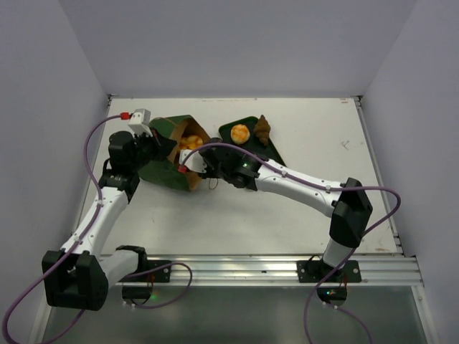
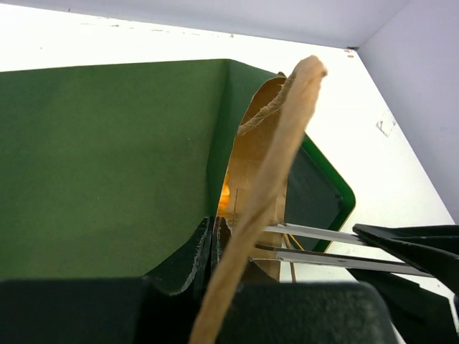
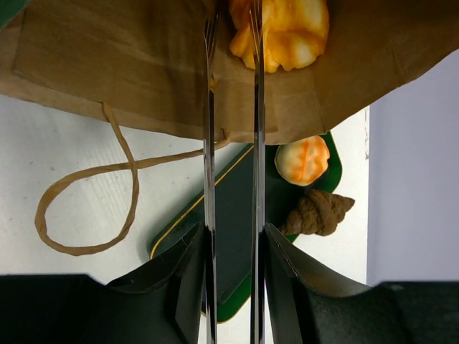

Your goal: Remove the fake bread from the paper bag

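Observation:
The dark green paper bag (image 1: 163, 172) lies on its side with its brown mouth facing right. My left gripper (image 1: 155, 140) is shut on the bag's green edge (image 2: 107, 165), jaws pressed together (image 2: 213, 240), with a tan cord handle (image 2: 280, 143) across the view. Orange fake bread (image 1: 191, 142) lies inside the bag (image 3: 107, 64). My right gripper (image 1: 193, 152) reaches into the mouth, open. Its two thin metal blades (image 3: 232, 14) stand slightly apart, and the left edge of the bread (image 3: 287, 29) lies between them. Their forked tips show near the top.
A flat dark green tray (image 1: 276, 154) lies right of the bag, holding a golden bun (image 1: 240, 133) and a dark brown pointed piece (image 1: 263, 129). The right wrist view shows the tray (image 3: 229, 193), bun (image 3: 303, 160), brown piece (image 3: 315, 213) and a looped cord handle (image 3: 86, 179) on the table.

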{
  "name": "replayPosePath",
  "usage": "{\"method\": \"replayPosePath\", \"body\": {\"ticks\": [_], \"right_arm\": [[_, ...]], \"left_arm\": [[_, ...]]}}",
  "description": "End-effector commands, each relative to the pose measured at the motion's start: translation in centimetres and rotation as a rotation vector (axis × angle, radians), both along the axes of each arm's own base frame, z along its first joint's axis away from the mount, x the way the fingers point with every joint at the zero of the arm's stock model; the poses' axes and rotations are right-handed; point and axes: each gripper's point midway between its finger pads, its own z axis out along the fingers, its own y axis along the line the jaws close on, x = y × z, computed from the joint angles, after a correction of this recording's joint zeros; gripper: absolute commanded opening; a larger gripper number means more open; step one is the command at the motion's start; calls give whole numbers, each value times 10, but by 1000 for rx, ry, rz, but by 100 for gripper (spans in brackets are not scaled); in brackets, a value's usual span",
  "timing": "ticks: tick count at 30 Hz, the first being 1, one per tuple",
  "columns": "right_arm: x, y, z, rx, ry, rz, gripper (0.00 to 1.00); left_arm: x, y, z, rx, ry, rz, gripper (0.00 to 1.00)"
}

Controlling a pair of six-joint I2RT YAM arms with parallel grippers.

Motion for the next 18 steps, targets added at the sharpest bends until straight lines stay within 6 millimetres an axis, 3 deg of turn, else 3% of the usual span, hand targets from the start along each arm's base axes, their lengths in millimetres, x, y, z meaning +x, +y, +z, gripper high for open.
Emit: {"method": "replayPosePath", "body": {"ticks": [1,11,18], "right_arm": [[14,-1,11,-15,-103,-30,40],[13,-3,20,-53,-211,-25,44],[14,-9,15,-92,-233,-34,44]], "left_arm": [[7,-1,26,-35,-52,11,0],[10,0,26,-46,-41,21,0],[11,1,29,-45,-41,29,0]]}}
